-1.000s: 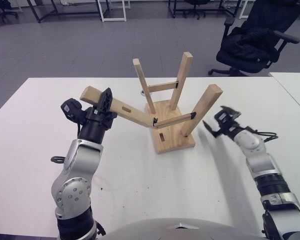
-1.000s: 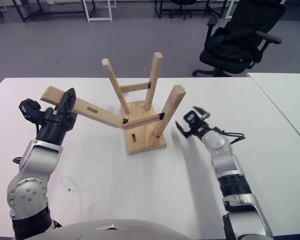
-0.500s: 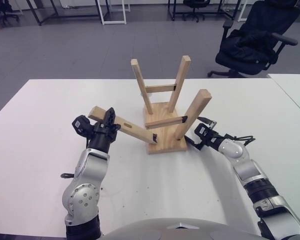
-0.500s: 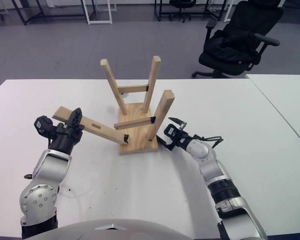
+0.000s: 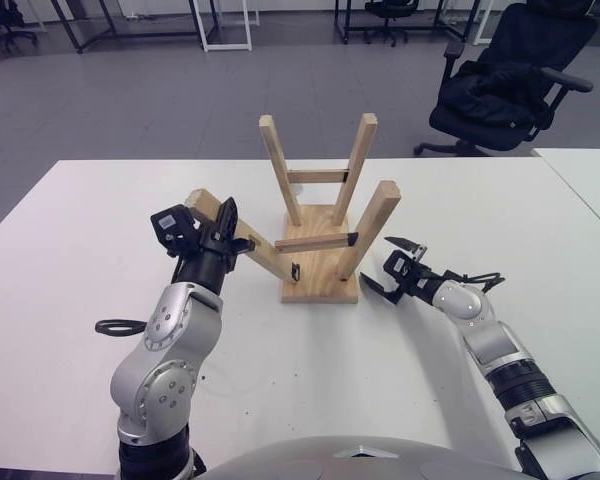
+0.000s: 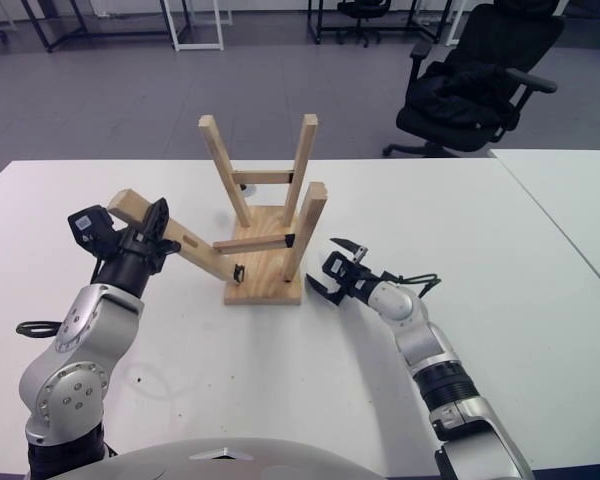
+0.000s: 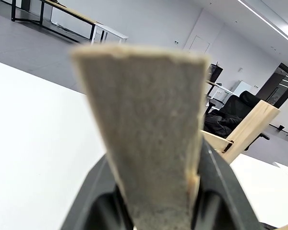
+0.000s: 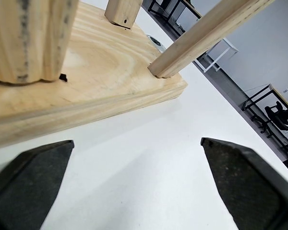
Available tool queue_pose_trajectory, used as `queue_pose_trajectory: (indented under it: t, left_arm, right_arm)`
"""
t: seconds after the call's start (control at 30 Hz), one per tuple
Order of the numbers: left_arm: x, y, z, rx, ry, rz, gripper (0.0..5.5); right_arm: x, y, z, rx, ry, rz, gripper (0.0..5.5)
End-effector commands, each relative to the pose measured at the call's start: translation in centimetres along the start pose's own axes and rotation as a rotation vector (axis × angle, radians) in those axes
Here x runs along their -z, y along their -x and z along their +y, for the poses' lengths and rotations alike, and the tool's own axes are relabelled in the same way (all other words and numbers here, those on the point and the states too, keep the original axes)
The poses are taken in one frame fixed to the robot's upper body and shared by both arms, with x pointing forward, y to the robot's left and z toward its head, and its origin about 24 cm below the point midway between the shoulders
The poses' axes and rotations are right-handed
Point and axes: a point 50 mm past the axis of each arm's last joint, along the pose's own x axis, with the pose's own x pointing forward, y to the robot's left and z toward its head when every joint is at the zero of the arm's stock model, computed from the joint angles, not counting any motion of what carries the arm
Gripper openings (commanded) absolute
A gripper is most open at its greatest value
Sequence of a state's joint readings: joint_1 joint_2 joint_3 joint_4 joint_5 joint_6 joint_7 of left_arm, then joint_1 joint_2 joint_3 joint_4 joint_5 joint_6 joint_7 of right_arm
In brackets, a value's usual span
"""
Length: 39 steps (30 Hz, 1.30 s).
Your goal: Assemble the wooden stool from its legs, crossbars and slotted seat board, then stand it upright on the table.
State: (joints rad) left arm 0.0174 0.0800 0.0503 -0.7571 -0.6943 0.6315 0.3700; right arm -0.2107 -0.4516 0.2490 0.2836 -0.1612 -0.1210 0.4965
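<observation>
Left eye view: one seat board (image 5: 320, 288) lies flat on the white tabletop (image 5: 80, 230) at frame centre. Three legs (image 5: 280, 170) stand up from it, a fourth leg (image 5: 265, 258) slants off to centre left, and there are two crossbars (image 5: 318, 177). The left end effector (image 5: 225, 225) is clamped on the fourth leg. The right end effector (image 5: 395, 272) is spread wide, just beside the board's right edge. Left wrist view: the fourth leg (image 7: 149, 124) is pinched between black fingers (image 7: 93, 201). Right wrist view: the fingers (image 8: 33, 172) are apart, with the seat board (image 8: 101, 91) at upper left.

Head stereo pair, facing forward and down, sharing table (image 5: 70, 230) and stool (image 5: 318, 243); left wrist camera close against a leg (image 7: 149, 134); right wrist camera low beside seat board (image 8: 101, 91)
</observation>
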Motion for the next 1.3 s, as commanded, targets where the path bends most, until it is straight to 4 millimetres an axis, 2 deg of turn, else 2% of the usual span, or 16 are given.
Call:
queue_pose_trajectory:
  t: [0.03,0.27,0.4,0.47,0.53,0.67,0.8,0.87,0.9,0.97,1.03,1.07,1.1,1.13,1.2,1.3]
  left_arm:
    - [1.9,-0.4,1.3,-0.107,-0.062,0.086,1.03]
    - [1.8,-1.1,1.2,-0.097,0.069,0.036,1.03]
    - [2.8,-0.4,1.5,-0.062,-0.013,0.113,1.03]
    - [2.5,-0.3,1.0,-0.037,-0.069,0.123,1.03]
    - [1.9,-0.6,0.1,-0.004,-0.131,0.105,1.03]
    - [3.7,-0.9,-0.8,-0.025,-0.139,0.149,1.03]
    - [4.7,-1.2,-1.3,-0.038,-0.179,0.157,1.03]
    - [4.7,-1.4,-1.3,-0.044,-0.189,0.151,1.03]
    - [4.6,-1.5,-1.3,-0.049,-0.193,0.145,1.03]
    - [4.3,-1.5,-1.1,-0.064,-0.201,0.135,1.03]
    - [4.2,-1.6,-1.0,-0.074,-0.208,0.136,1.03]
    - [4.2,-1.6,-1.0,-0.076,-0.217,0.139,1.03]
    - [4.2,-1.7,-1.0,-0.076,-0.231,0.143,1.03]
    - [4.1,-1.9,-1.1,-0.071,-0.251,0.145,1.03]
    - [4.0,-2.3,-1.4,-0.053,-0.292,0.149,1.03]
    - [4.1,-2.8,-1.9,-0.023,-0.341,0.159,1.03]
  right_arm:
    - [1.3,-0.1,2.1,-0.081,-0.022,0.077,4.95]
    - [1.6,0.0,2.4,-0.085,-0.029,0.084,4.95]
    - [1.8,0.2,1.9,-0.075,-0.018,0.097,4.95]
    - [1.8,0.2,1.6,-0.068,-0.003,0.103,4.95]
    - [1.2,0.2,1.0,-0.025,-0.048,0.069,4.95]
    - [-0.6,1.0,-2.5,0.134,-0.178,-0.024,4.95]
    - [-1.0,1.1,-3.2,0.141,-0.204,-0.046,4.95]
    - [-2.1,1.4,-4.0,0.173,-0.259,-0.116,4.95]
    - [-3.2,1.9,-5.1,0.184,-0.257,-0.16,4.95]
    - [-7.1,3.2,-9.3,0.189,-0.177,-0.256,4.95]
    - [-10.8,4.4,-13.7,0.198,-0.037,-0.262,4.95]
    - [-13.2,4.7,-15.9,0.198,0.012,-0.267,4.95]
    - [-16.5,4.8,-17.5,0.153,0.048,-0.306,4.95]
    - [-20.1,4.6,-18.1,0.045,0.046,-0.355,4.95]
    - [-25.3,3.5,-16.7,-0.276,0.032,-0.378,4.95]
    - [-27.6,1.2,-13.3,-0.665,0.107,-0.221,4.95]
